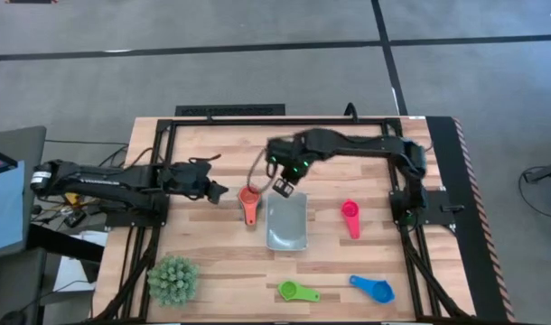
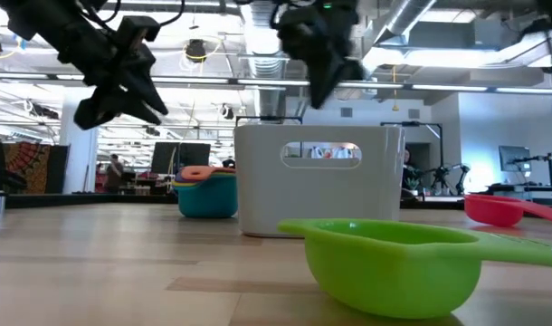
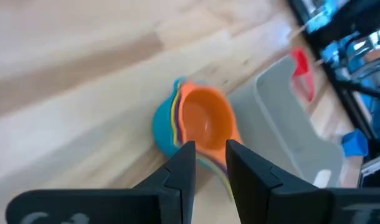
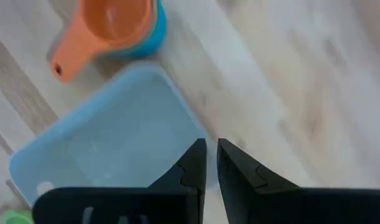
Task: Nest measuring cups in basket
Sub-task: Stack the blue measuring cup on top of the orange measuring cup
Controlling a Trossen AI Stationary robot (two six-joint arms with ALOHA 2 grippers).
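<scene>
A nested stack of measuring cups (image 1: pixel 249 200), orange on top and teal at the bottom, stands on the table just left of the pale grey basket (image 1: pixel 287 224). In the left wrist view thin yellow and purple rims show between them in the stack (image 3: pixel 195 121). Single pink (image 1: pixel 350 217), green (image 1: pixel 296 291) and blue (image 1: pixel 373 288) cups lie on the table. My left gripper (image 1: pixel 217 191) hovers left of the stack, narrowly open, holding nothing. My right gripper (image 1: pixel 283 186) hangs above the basket's far edge (image 4: pixel 196 134), narrowly open and holding nothing.
A spiky green plant ball (image 1: pixel 173 278) sits near the table's near left corner. The basket (image 4: pixel 115 149) holds nothing. A black frame (image 1: pixel 230 118) runs round the table top. Bare wood lies between the basket and the pink cup (image 2: pixel 498 208).
</scene>
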